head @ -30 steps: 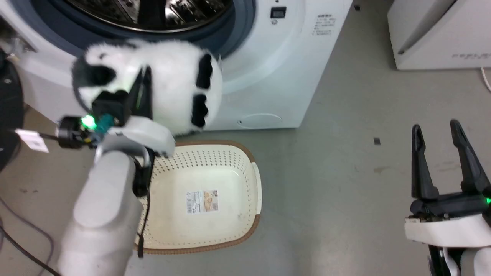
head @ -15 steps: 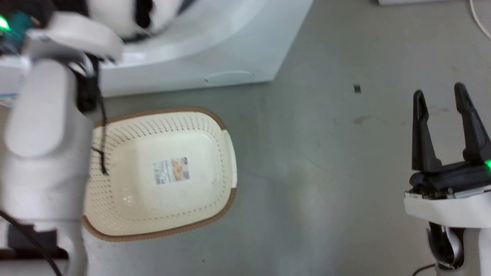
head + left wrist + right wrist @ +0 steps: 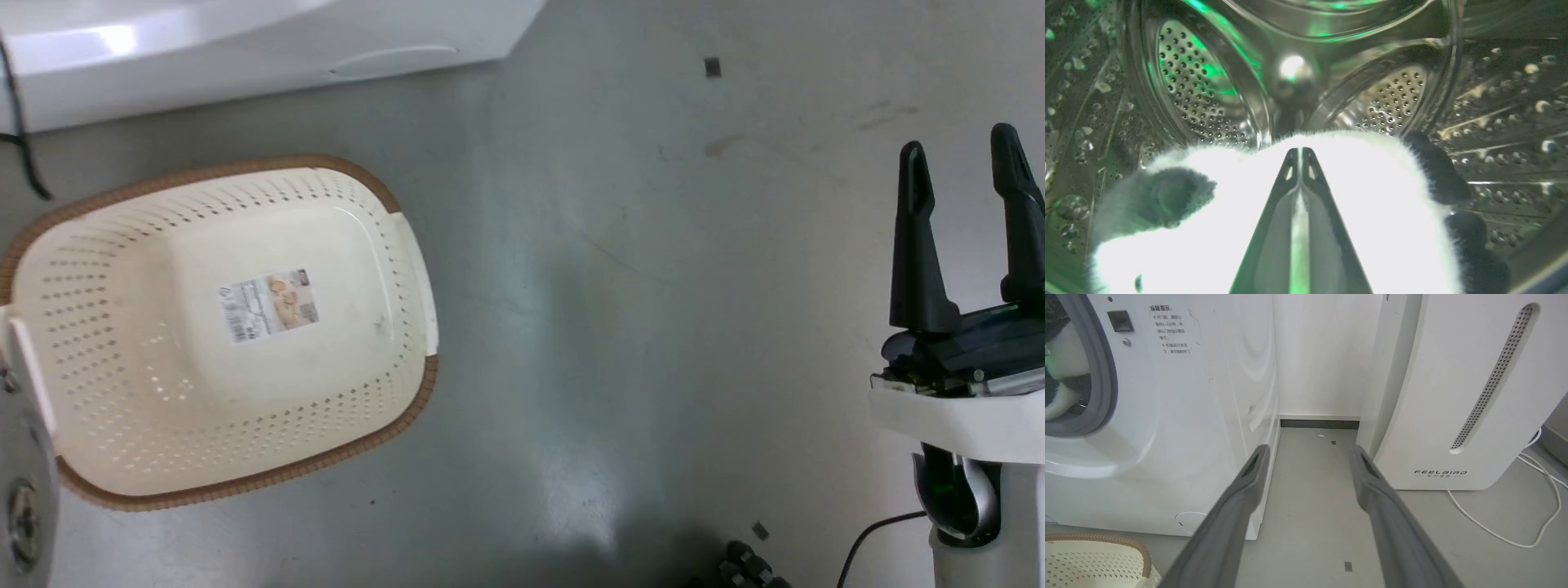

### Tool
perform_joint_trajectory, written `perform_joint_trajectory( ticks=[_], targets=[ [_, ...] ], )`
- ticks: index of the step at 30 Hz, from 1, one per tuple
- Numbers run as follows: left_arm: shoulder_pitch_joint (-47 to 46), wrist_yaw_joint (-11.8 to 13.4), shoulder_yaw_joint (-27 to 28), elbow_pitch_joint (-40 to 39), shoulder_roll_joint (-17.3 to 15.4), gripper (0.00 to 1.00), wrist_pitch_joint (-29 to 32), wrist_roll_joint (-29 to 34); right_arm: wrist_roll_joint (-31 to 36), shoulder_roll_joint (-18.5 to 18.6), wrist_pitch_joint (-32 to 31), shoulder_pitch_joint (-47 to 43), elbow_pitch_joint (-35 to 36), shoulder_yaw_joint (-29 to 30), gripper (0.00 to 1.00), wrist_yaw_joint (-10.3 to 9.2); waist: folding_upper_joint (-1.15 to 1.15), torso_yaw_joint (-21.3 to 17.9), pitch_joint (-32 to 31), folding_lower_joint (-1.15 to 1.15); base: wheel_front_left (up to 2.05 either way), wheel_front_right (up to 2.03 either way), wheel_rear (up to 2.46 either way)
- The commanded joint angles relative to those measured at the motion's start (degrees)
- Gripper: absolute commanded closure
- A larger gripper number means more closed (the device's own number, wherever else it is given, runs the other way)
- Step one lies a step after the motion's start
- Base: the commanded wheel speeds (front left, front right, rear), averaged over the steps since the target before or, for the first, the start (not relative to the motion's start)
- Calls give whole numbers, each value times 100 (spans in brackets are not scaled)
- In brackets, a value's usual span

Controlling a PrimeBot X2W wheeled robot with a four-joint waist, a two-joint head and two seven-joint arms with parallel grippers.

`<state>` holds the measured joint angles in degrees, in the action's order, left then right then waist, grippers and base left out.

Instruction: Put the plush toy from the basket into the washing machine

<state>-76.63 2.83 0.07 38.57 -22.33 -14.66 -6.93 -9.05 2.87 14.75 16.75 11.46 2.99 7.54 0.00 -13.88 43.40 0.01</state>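
Left gripper (image 3: 1299, 153) was inside the washing machine (image 3: 1167, 437), fingers pressed together and pinching the white fur of the plush toy (image 3: 1372, 212). In the left wrist view the toy sat right at the fingertips and bulged out on both sides of them. A black patch lay to the left, and black limbs ran down the right edge.

Key relation: the toy hung on the fingers with the steel drum (image 3: 1200, 94) all around it, and the drum's back wall was straight ahead along the finger line. So the toy was already past the opening. The right wrist view agreed, with white and black fur showing just inside the grey door seal (image 3: 1106, 375). I could not tell whether the toy touched the drum floor or hung above it.

The toy is oblong, with its long axis across the fingers. It spread a bit wider across the fingers than along them.

The basket (image 3: 245, 163) sat on the floor (image 3: 612, 286) in front of the machine, with nothing in it but the sticker label (image 3: 268, 305).

Right gripper (image 3: 957, 145) had its fingers spread and held nothing. It was over bare floor, well apart from the basket and the machine door. In its own view it pointed at the gap between the machine and the white appliance (image 3: 1433, 396) beside it.

Judgement: the left arm was the only one placed for the next move, which looked like the release. Spreading the fingers should leave the toy in the drum, and the arm would then need to back straight out along the same line. One risk is fur catching on the fingers and the toy dragging back toward the seal.
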Motion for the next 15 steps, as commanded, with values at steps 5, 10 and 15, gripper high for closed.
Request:
perform_joint_trajectory(
  ticks=[5, 10, 15],
  targets=[
    [-530, 62, 148, 31, -101, 100, -34, 20, -46, 0, 25, 177, 53, 18, 0, -5, 0, -126, 372, -1, 0, 0, 0],
    [-580, 109, 186, 171, -131, 0, -34, 92, -47, 0, 25, 230, 11, 31, 0, -5, 0, -100, 404, -1, 0, 0, 0],
    [-294, 21, 189, 383, -47, 0, -34, 85, -17, 0, 25, 253, -41, -37, 0, -5, 0, -29, 216, -1, 0, 0, 0]
  ],
)
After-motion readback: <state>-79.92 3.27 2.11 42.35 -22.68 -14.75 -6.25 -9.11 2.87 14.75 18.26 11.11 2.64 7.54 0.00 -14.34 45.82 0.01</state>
